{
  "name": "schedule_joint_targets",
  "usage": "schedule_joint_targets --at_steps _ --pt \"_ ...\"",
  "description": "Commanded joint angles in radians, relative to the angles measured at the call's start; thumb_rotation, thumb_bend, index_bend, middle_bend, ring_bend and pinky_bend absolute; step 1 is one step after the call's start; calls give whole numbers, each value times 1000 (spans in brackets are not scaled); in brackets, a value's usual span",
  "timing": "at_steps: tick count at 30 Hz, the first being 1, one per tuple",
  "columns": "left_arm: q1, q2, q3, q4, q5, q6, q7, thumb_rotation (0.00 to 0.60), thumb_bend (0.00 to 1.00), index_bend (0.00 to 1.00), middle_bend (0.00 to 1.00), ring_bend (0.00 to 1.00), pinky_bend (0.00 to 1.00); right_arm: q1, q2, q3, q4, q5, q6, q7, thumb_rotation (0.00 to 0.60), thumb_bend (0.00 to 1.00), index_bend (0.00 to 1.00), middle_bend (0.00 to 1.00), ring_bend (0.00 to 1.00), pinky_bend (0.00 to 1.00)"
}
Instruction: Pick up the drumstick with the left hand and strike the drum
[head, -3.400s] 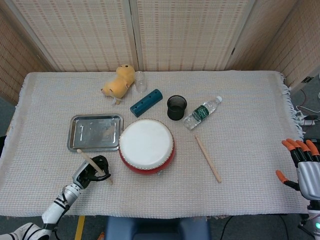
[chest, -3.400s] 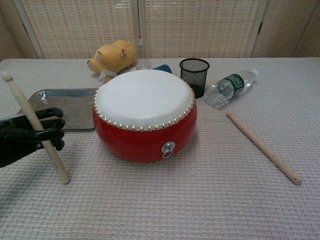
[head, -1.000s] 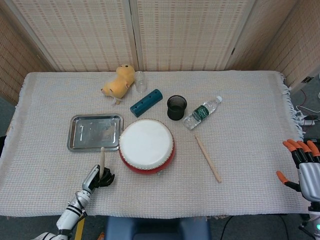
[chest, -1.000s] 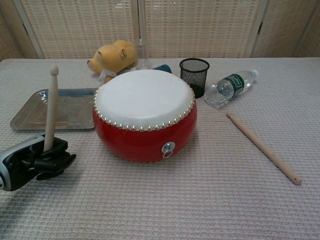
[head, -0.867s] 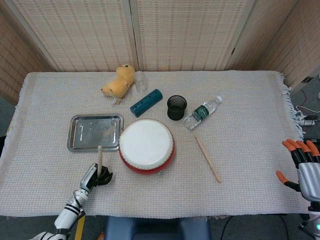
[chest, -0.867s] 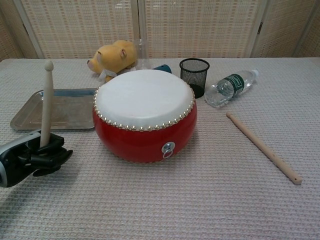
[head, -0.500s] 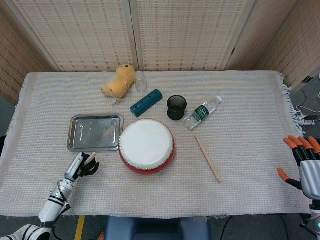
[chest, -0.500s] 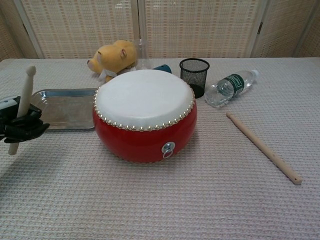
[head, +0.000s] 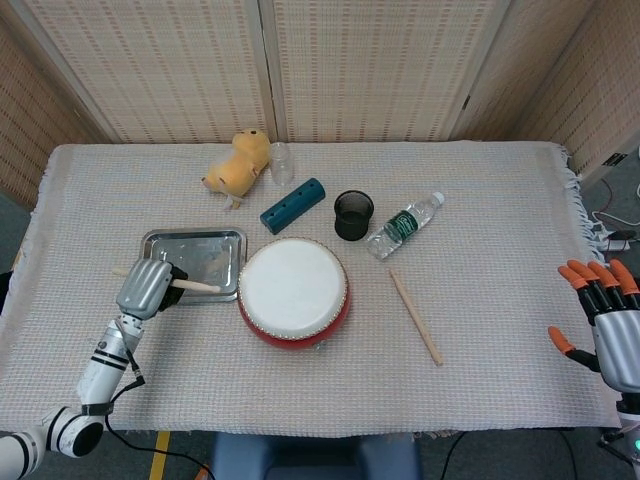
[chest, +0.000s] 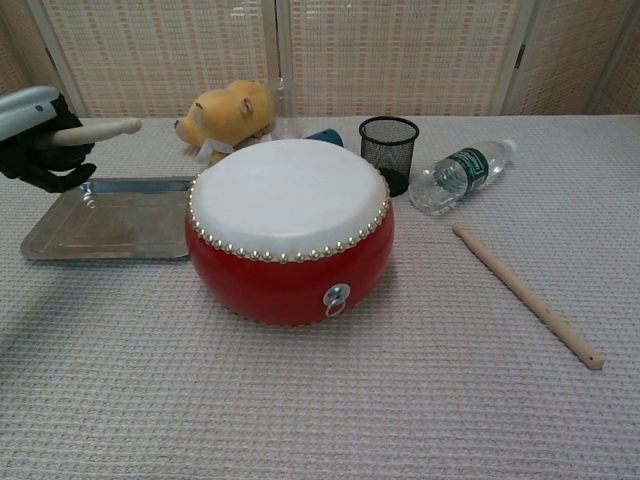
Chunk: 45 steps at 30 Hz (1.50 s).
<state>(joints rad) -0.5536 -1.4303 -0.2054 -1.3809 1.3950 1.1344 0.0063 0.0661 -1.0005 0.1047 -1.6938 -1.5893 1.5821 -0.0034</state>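
The drumstick (head: 190, 285), a slim pale wooden rod with a rounded tip, sits gripped in the left hand (head: 147, 287), whose dark fingers are wrapped around its middle; it is raised above the near edge of the metal tray (head: 160, 245) and lies roughly level, tip pointing toward the drum (head: 293, 291) but short of the skin. From here the likely trouble is reach: swung from this spot, the tip may clip the studded rim or the red lacquered shell rather than the taut white head, or fall onto the shiny tray. A grip near the middle could also let the smooth wood twist on impact. A second stick (head: 415, 316) lies on the woven cloth right of the drum. The right hand (head: 606, 320), orange-tipped fingers spread, holds nothing.
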Motion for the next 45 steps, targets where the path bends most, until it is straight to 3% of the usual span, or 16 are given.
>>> schedule_joint_targets --at_steps 1,7,17,22,28,38,42,45 --pt "-79 -5 -7 -51 4 -13 301 600 795 1000 1000 1000 1000 -3 0 -3 3 -3 6 7 600 226 147 123 0 20" --pt "-140 -32 -14 -115 -64 -62 593 600 795 1000 1000 1000 1000 -11 -6 -10 20 -10 19 32 600 226 147 123 0 20" --pt "-233 -76 -57 -185 -258 -93 904 600 792 1000 1000 1000 1000 -18 -10 -16 39 -17 33 63 600 227 147 123 0 20" --pt "-258 -83 -81 -201 -306 -86 892 600 792 1000 1000 1000 1000 -24 -11 -18 45 -15 40 72 600 227 146 123 0 20" --pt "-265 -72 -140 -237 -404 -100 753 600 789 976 1000 1000 1000 -25 -14 -21 51 -16 39 81 600 227 146 123 0 20" --pt "-350 -143 -2 -54 -357 -91 997 600 788 931 1000 1000 1000 -20 -21 -23 61 -16 30 91 600 226 146 123 0 20" --pt "-341 -135 -52 -97 -449 -93 930 600 787 931 1000 1000 1000 -21 -21 -23 63 -11 30 94 600 227 147 123 0 20" --pt "-321 -115 -102 -147 -456 -58 820 600 786 931 1000 1000 1000 -20 -22 -24 65 -11 27 95 600 226 147 123 0 20"
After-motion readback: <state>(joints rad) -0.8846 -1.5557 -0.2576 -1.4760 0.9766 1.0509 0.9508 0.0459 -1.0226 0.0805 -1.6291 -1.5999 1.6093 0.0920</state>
